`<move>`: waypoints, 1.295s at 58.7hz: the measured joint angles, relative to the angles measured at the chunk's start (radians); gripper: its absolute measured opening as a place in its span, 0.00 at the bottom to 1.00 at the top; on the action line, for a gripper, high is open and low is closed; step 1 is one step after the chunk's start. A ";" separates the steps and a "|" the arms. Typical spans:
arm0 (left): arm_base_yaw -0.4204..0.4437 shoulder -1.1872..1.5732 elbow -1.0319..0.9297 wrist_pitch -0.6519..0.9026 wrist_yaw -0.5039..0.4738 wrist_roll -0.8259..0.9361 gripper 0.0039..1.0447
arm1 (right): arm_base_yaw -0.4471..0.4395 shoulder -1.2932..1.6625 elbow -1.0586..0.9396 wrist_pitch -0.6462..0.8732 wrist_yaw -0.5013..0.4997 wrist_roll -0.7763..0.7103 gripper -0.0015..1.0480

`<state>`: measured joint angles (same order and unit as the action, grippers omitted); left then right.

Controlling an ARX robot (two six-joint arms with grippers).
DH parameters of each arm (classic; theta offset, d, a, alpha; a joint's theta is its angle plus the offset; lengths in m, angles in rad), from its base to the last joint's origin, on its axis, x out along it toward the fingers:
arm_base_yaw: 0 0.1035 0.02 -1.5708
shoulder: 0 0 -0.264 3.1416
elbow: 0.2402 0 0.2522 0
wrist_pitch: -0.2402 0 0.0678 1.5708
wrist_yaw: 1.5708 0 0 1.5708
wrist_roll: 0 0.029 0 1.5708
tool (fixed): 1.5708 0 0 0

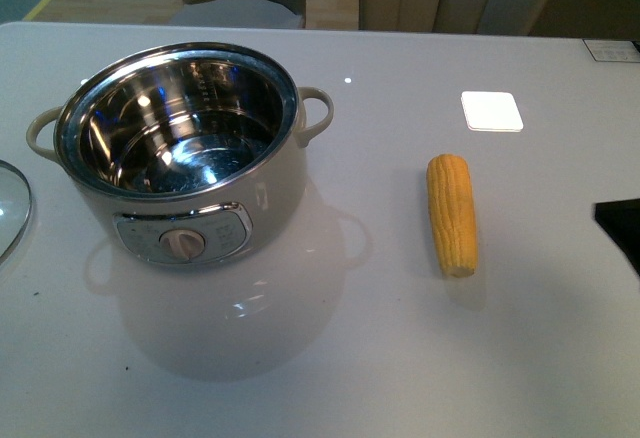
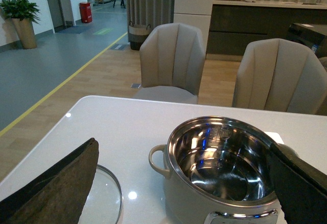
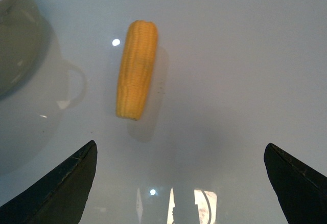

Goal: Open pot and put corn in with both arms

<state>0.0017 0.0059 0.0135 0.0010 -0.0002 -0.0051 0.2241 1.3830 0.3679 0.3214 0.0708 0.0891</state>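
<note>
The front camera looks down over the near edge of the table (image 1: 560, 378), with the pot (image 1: 190, 158) toward the left edge and the corn (image 1: 452, 215) toward the right. The left wrist camera sits low and close beside the pot, facing across it to 2 chairs (image 2: 171, 60) beyond the far edge, sharing pot and glass lid (image 2: 108, 198) with the front view. The right wrist camera hangs close over the corn, facing steeply down, sharing it with that view.

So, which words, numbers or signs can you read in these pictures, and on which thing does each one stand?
No text can be read.
Front panel of the pot: marks too blurred.
Scale inside the pot: too blurred.
Label at the table's far corner: too small.
White square: blank.
</note>
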 joint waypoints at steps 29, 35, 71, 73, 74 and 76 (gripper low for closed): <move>0.000 0.000 0.000 0.000 0.000 0.000 0.94 | 0.100 0.592 0.375 0.003 0.095 0.050 0.92; 0.000 0.000 0.000 0.000 0.000 0.000 0.94 | 0.111 0.653 0.421 -0.023 0.105 0.076 0.92; 0.000 0.000 0.000 0.000 0.000 0.000 0.94 | 0.135 0.837 0.606 -0.092 0.120 0.134 0.92; 0.000 0.000 0.000 0.000 0.000 0.000 0.94 | 0.135 0.845 0.615 -0.093 0.120 0.137 0.92; 0.000 0.000 0.000 0.000 0.000 0.000 0.94 | 0.135 0.850 0.621 -0.095 0.120 0.139 0.92; 0.000 0.000 0.000 0.000 0.000 0.000 0.94 | 0.135 0.857 0.629 -0.095 0.120 0.142 0.92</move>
<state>0.0017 0.0059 0.0135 0.0010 -0.0002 -0.0051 0.3592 2.2402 0.9970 0.2264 0.1909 0.2306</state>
